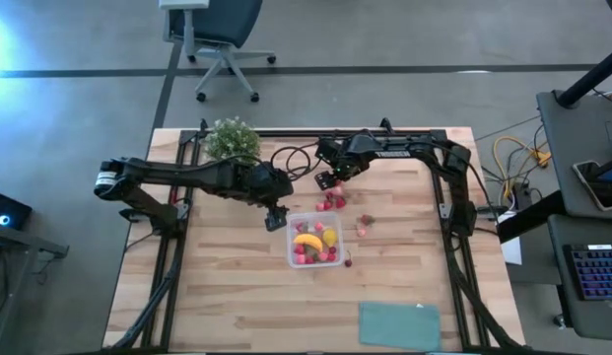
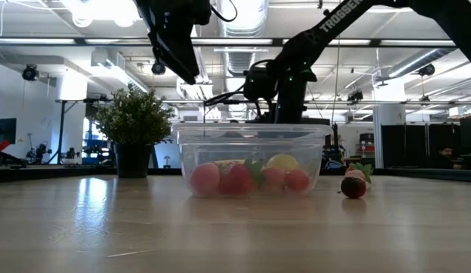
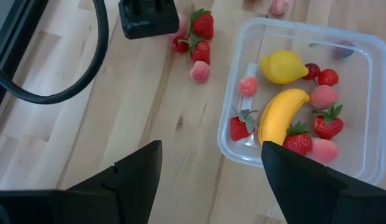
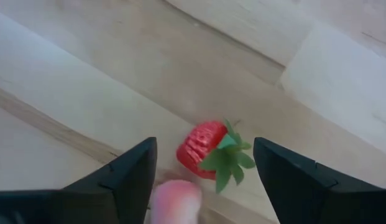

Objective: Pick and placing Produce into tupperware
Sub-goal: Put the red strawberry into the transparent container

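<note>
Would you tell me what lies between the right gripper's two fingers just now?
In the right wrist view, a red strawberry and a pink berry lie on the table between the right gripper and its open fingers, not yet gripped.

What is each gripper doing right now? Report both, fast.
Left gripper: open, empty, beside the clear plastic tupperware.
Right gripper: open, holding nothing, straddling a red toy strawberry on the wooden table.

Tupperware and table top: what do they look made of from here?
The tupperware looks like clear, glossy plastic: the banana and lemon show through its walls, and its rim catches light. The table top looks like pale wood in joined planks, with visible grain and seams and a smooth, slightly shiny finish; solid wood or veneer cannot be told.
</note>
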Available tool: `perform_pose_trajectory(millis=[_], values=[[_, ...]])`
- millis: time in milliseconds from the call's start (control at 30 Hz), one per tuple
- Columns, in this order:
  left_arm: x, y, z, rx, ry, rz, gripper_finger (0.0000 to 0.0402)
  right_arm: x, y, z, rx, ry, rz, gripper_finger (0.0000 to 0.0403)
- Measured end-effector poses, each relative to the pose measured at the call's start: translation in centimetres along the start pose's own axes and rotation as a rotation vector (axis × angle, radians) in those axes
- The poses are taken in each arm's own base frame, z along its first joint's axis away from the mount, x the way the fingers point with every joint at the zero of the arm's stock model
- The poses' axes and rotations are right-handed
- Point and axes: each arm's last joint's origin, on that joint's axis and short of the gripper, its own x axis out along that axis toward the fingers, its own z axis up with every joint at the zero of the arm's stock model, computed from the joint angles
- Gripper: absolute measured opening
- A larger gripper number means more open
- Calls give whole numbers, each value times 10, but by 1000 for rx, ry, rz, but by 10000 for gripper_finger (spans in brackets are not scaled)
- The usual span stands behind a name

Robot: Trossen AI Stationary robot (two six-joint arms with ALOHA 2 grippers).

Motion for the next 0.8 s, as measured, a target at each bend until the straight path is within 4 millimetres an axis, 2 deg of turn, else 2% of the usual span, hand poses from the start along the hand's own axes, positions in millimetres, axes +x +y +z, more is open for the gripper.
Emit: perform_pose_trajectory(millis=[567, 800], values=[[0, 0, 0, 0, -6, -2, 261, 8, -5, -4, 3, 1, -8, 177], [0, 0, 1, 0, -6, -2, 261, 13, -6, -6, 4, -13, 1, 159]])
